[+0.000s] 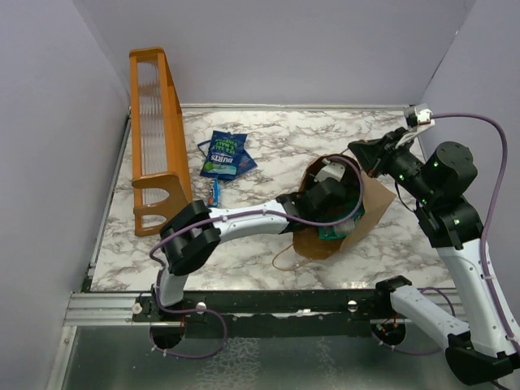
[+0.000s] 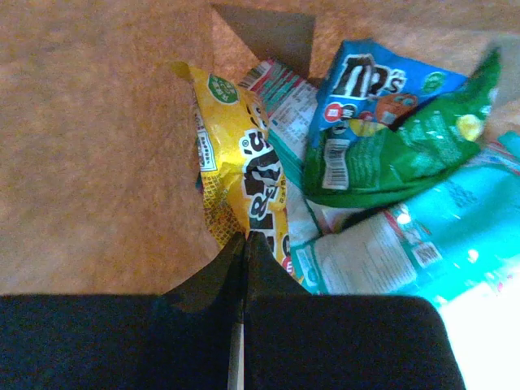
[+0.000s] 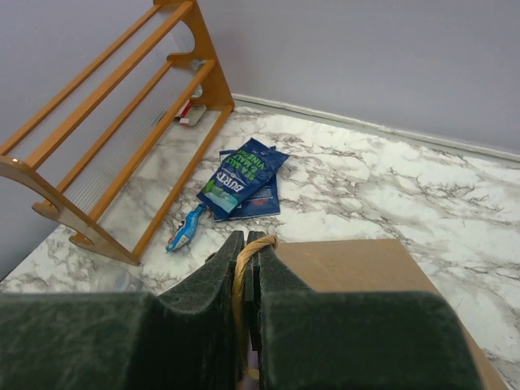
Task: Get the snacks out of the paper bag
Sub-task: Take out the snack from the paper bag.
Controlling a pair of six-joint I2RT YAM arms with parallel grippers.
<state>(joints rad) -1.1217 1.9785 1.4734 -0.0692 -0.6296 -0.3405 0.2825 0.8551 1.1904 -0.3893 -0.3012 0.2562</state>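
Observation:
The brown paper bag lies tipped on the marble table, mouth toward the left arm. My left gripper is inside it, shut, its tips pinching a yellow M&M's packet. Beside that packet lie a blue M&M's packet, a green pouch and teal packets. My right gripper is shut on the bag's cord handle at the bag's far edge. Blue pouches and a small blue packet lie outside the bag.
The orange wooden rack stands along the left edge and also shows in the right wrist view. The blue pouches lie between rack and bag. The bag's second cord handle loops onto the table near the front. Walls close three sides.

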